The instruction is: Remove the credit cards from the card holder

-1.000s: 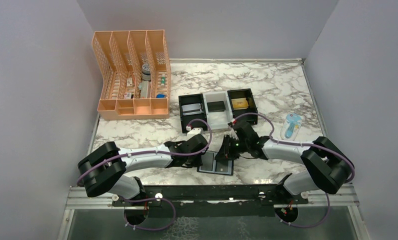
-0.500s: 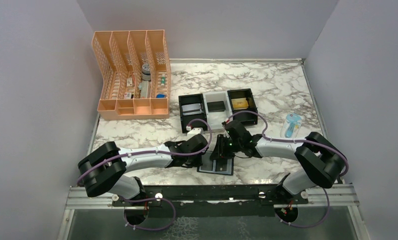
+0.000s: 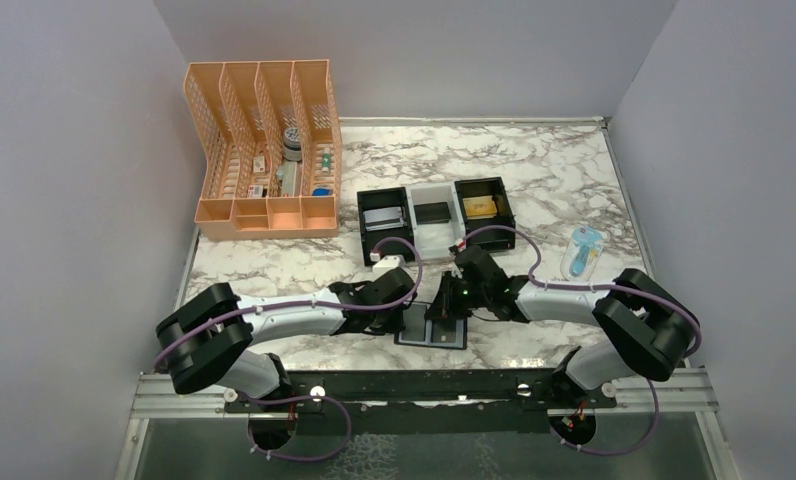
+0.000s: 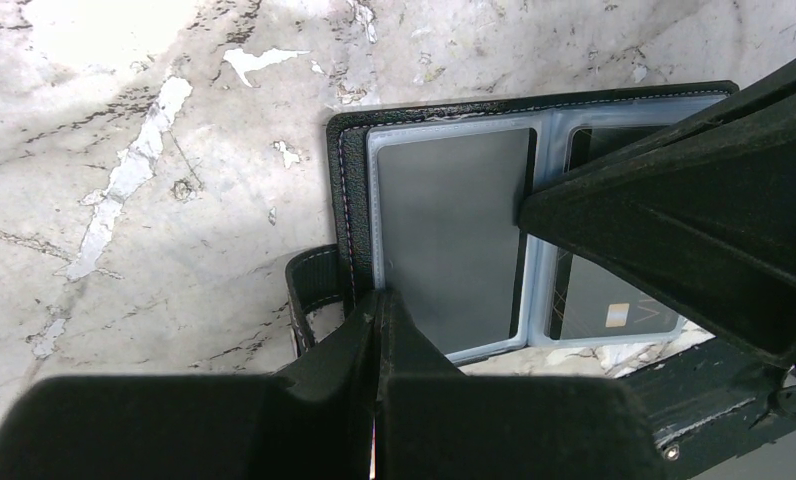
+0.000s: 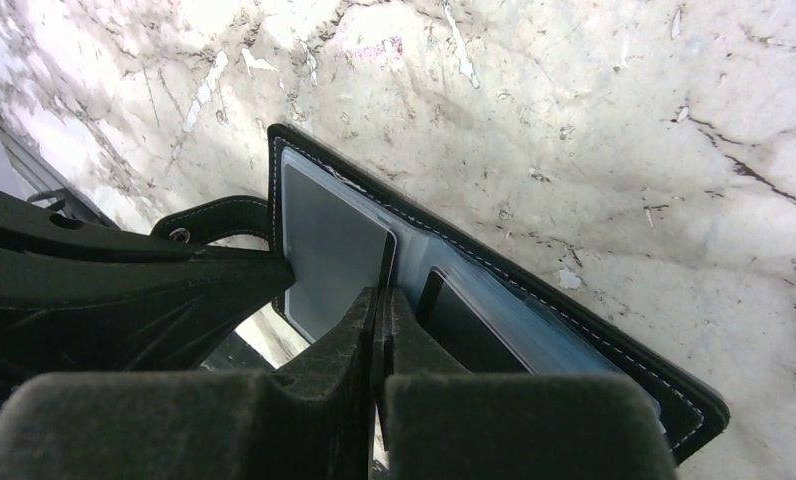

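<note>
card holder (image 4: pixel 340 190): black grained leather-look shell, pale stitching, glossy clear plastic sleeves inside. credit cards (image 4: pixel 452 240): smooth dark grey plastic, matt under the sleeve. worktop (image 4: pixel 154 150): marble-pattern, smooth, slight sheen. left gripper (image 4: pixel 379 300) and right gripper (image 5: pixel 379 297): matt black, finely grainy plastic.

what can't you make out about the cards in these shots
- top view: left gripper and right gripper cover part of the card holder
- left wrist: right gripper hides part of the dark card
- right wrist: the shut gripper's own tip hides whether any card is pinched
</note>
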Robot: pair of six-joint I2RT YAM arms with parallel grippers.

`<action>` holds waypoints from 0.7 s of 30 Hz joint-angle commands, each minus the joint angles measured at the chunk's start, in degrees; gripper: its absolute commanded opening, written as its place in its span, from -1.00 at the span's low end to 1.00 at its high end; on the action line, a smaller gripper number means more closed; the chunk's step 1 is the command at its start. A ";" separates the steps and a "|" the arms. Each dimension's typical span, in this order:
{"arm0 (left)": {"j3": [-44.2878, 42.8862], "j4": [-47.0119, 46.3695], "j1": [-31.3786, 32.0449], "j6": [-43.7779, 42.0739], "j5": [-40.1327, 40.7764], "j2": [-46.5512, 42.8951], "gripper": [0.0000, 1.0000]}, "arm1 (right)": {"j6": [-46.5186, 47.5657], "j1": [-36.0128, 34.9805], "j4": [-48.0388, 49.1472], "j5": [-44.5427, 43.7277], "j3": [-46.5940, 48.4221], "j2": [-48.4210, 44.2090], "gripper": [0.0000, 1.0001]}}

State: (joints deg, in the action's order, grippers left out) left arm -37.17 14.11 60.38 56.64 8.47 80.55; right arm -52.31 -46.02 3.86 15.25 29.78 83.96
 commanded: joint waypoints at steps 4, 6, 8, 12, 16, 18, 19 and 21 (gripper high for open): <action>3.50 -0.57 -0.06 4.69 3.85 -1.05 -1.00 | -1.07 0.23 3.10 5.75 1.85 -1.10 -0.98; 4.15 -0.63 -0.06 5.72 4.60 -1.63 -1.00 | -0.44 0.98 1.92 5.76 2.25 -1.79 -0.98; 4.67 -0.62 -0.08 6.34 5.09 -2.13 -1.00 | 0.44 1.59 -0.19 5.29 3.12 -2.28 -0.98; 5.34 -0.85 -0.08 7.50 5.73 -2.75 -1.00 | 2.55 1.80 -3.32 5.18 4.96 -1.63 -0.98; 5.24 -1.61 -0.09 8.11 5.86 -2.68 -1.00 | 2.93 1.81 -6.18 2.79 5.10 -1.95 -0.98; 5.37 -1.61 -0.06 8.39 5.99 -2.64 -1.00 | 3.42 1.81 -7.91 1.27 5.26 -2.42 -0.98; 5.45 -1.82 -0.04 8.43 6.03 -2.67 -1.00 | 3.84 1.81 -8.76 0.79 5.47 -2.59 -0.98; 5.52 -2.12 -0.06 8.41 5.95 -2.55 -1.00 | 4.81 1.81 -10.58 0.34 6.12 -2.24 -0.91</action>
State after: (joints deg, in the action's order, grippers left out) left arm -33.30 10.98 60.40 64.23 10.96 77.60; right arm -50.00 -44.40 -1.98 17.93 34.13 82.72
